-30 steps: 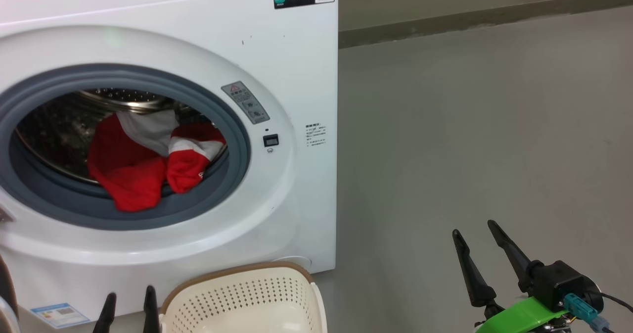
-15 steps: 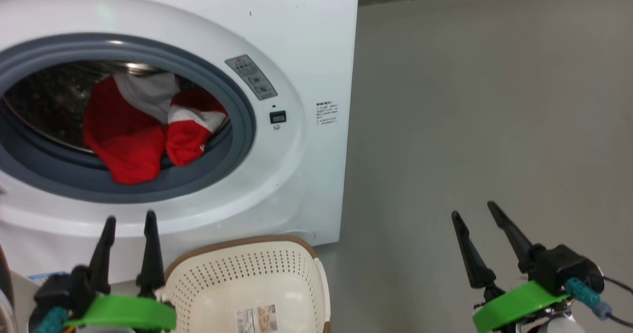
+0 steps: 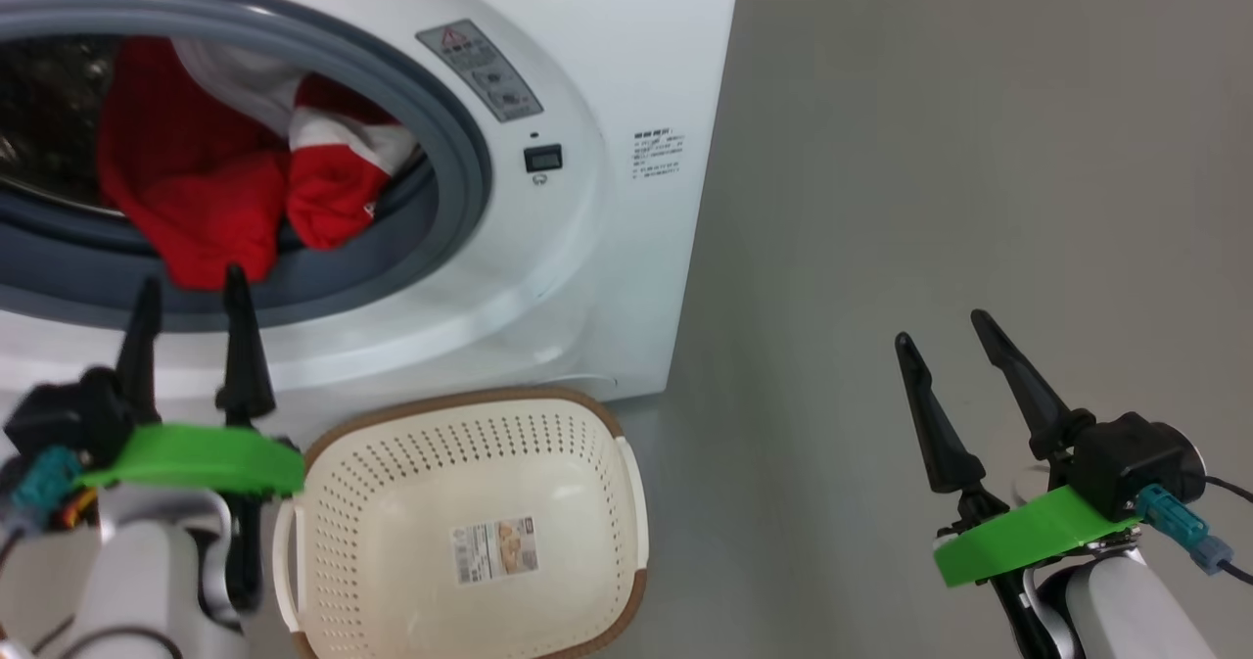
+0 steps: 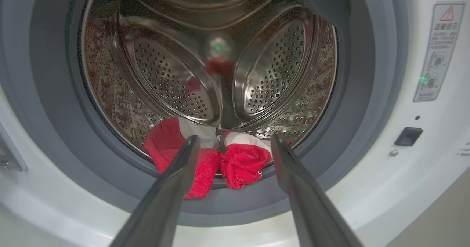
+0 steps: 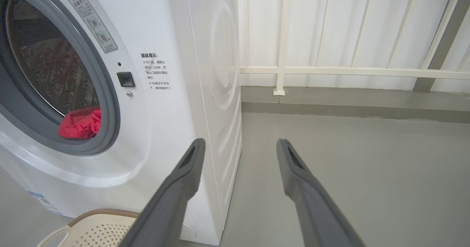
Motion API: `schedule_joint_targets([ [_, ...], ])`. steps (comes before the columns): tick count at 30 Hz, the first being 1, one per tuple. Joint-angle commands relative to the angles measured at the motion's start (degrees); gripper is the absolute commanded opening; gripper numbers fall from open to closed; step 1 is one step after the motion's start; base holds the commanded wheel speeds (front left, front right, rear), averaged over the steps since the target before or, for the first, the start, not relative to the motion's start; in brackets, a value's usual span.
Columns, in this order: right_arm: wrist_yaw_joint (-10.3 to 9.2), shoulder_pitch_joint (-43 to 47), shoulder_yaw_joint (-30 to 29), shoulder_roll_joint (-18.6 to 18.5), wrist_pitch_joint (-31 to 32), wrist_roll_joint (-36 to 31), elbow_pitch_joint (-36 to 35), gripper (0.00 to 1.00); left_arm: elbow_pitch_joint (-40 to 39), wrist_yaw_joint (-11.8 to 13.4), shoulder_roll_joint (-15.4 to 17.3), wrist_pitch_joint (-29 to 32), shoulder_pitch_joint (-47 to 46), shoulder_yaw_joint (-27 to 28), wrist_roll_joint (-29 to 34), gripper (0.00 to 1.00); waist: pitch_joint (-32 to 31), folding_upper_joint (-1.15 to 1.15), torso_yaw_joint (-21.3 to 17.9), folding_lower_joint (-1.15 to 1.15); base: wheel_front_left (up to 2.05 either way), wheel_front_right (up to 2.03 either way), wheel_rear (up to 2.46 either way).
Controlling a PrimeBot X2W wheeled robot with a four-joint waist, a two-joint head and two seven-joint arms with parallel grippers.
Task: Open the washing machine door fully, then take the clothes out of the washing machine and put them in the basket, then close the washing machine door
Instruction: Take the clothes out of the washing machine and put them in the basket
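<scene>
Here, the step in hand looks like the first reach for the bright red fabric clothes (image 4: 242,162) with white and grey panels, a job for the left gripper (image 4: 235,138), whose 2 long dark fingers stand spread wide with nothing between them. To do it well, carry those fingers over the bottom lip of the grey rubber ring (image 3: 460,150), straddle 1 bunched fold rather than the whole heap, and close on cloth alone; a pinch on the rubber would likely snag the pull. The clothes lie at the front bottom edge of the perforated steel drum (image 4: 165,82), spilling onto the ring's lower lip, straight ahead of the fingertips but apart from them. The small cream-white perforated plastic basket (image 3: 440,463) sits on the grey floor (image 3: 930,150) just beside the foot of the big white front-loading washing machine (image 3: 607,52), near its right front corner. The right gripper (image 3: 940,326) hangs well apart over the floor, equally wide and empty.
</scene>
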Motion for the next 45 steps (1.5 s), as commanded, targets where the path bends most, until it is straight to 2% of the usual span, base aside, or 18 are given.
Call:
schedule_joint_targets([
  [1,0.28,-1.7,1.3,-0.8,-0.4,0.6,-1.7,1.0,-0.5,0.2,2.0,-0.7,-2.9,1.9,0.1,1.0,2.8,0.0,-0.2,0.0,0.0,0.0,0.0],
  [10,0.28,-3.6,1.1,-0.7,-0.4,0.6,-2.5,1.0,9.5,0.6,4.6,-0.7,-14.8,1.9,0.3,1.0,8.0,0.0,-0.8,0.0,0.0,0.0,0.0],
  [28,0.28,-5.9,2.8,-0.1,-0.4,1.4,-2.4,1.0,29.5,3.9,10.6,3.0,-30.9,-0.2,2.5,1.0,14.0,0.0,-3.2,0.0,0.0,0.0,0.0],
  [35,0.28,-6.6,3.3,-0.2,-0.4,1.4,-2.3,1.0,36.0,6.9,14.2,6.0,-34.8,-4.0,7.0,1.0,15.2,0.0,-3.9,0.0,0.0,0.0,0.0],
  [45,0.28,-6.7,4.2,0.0,-0.4,1.6,-2.1,1.0,41.1,7.5,15.8,9.0,-37.5,-6.4,8.5,1.0,16.1,0.0,-4.6,0.0,0.0,0.0,0.0],
])
